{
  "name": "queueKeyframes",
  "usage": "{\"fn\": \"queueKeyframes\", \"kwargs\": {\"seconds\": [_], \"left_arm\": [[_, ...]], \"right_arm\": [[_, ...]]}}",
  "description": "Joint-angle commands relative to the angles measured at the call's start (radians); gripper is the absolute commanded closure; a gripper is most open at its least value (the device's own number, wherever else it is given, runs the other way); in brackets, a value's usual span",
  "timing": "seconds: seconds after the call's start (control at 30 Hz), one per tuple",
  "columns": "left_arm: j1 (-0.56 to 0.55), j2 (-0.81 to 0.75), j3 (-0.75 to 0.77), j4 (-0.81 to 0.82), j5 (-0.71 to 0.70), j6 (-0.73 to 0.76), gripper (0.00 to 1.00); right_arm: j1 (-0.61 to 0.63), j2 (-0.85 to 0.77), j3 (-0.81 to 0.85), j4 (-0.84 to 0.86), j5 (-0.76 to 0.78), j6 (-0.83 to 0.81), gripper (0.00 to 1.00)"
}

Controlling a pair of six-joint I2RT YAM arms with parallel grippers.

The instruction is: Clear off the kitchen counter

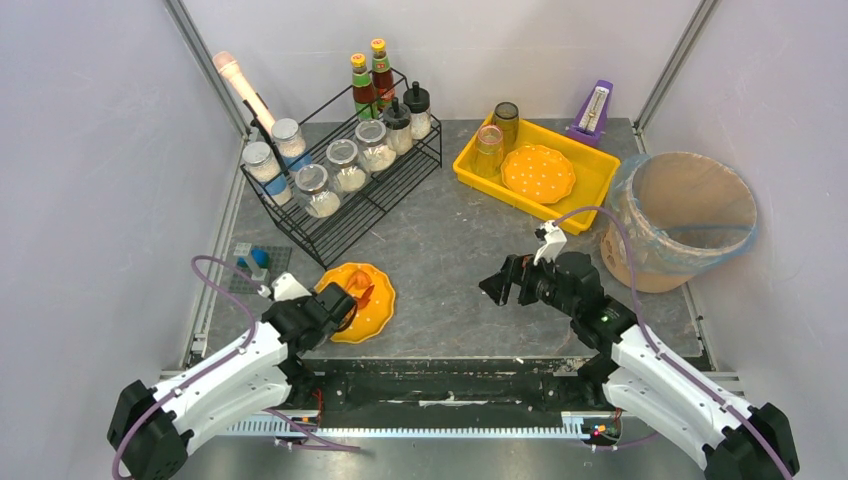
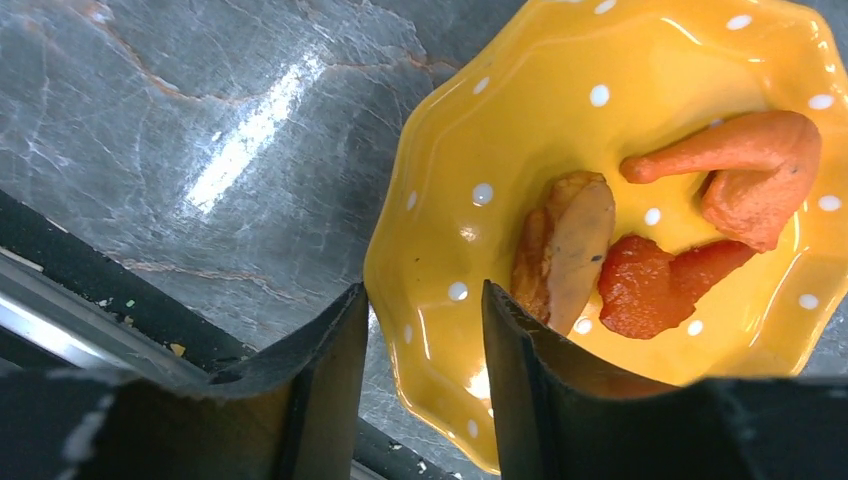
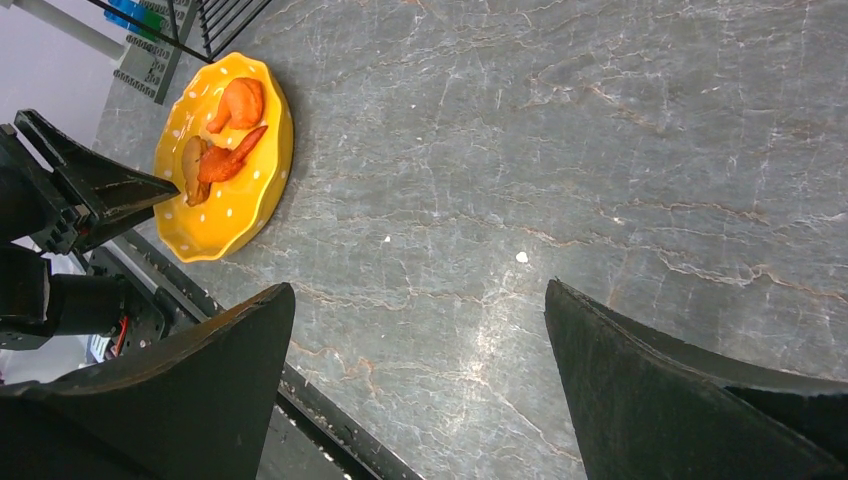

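An orange-yellow dotted plate (image 1: 372,310) lies on the kitchen counter (image 1: 450,270) at the near left. It holds an orange drumstick-like piece (image 2: 760,170), a red piece (image 2: 650,285) and a brown piece (image 2: 570,240). My left gripper (image 1: 340,305) stands astride the plate's near rim (image 2: 424,290), one finger outside and one inside. Its jaws are part-way in, and a sliver of counter (image 2: 200,120) shows between the outer finger and the rim. My right gripper (image 1: 497,285) hovers wide open over bare counter (image 3: 600,150) with nothing between its fingers (image 3: 418,288). The plate (image 3: 250,190) is off to its left.
A black wire rack (image 1: 385,195) with jars and sauce bottles stands at the back left. A yellow tray (image 1: 590,170) at the back right holds a second plate and two cups. A lined bin (image 1: 680,215) stands at the right edge. Blue bricks (image 1: 255,262) lie at the left.
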Motion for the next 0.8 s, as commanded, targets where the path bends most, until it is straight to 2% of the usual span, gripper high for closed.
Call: {"fn": "queueKeyframes", "kwargs": {"seconds": [0.0,0.27,0.53,0.7,0.77], "left_arm": [[0.004,0.042,0.009,0.118,0.050,0.040,0.53],[-0.017,0.221,0.055,0.354,0.204,0.222,0.64],[-0.213,0.492,0.207,0.497,0.177,0.276,0.82],[-0.263,0.654,0.309,0.566,0.206,0.287,0.83],[-0.263,0.673,0.316,0.592,0.204,0.255,0.78]], "right_arm": [[0.002,-0.026,-0.024,0.015,0.002,-0.005,0.02],[0.002,0.018,-0.012,0.024,-0.004,-0.005,0.02],[0.002,0.041,-0.014,0.038,0.002,0.002,0.02],[0.002,0.048,-0.026,0.045,0.008,0.019,0.02],[0.003,0.045,-0.033,0.046,0.012,0.030,0.02]]}}
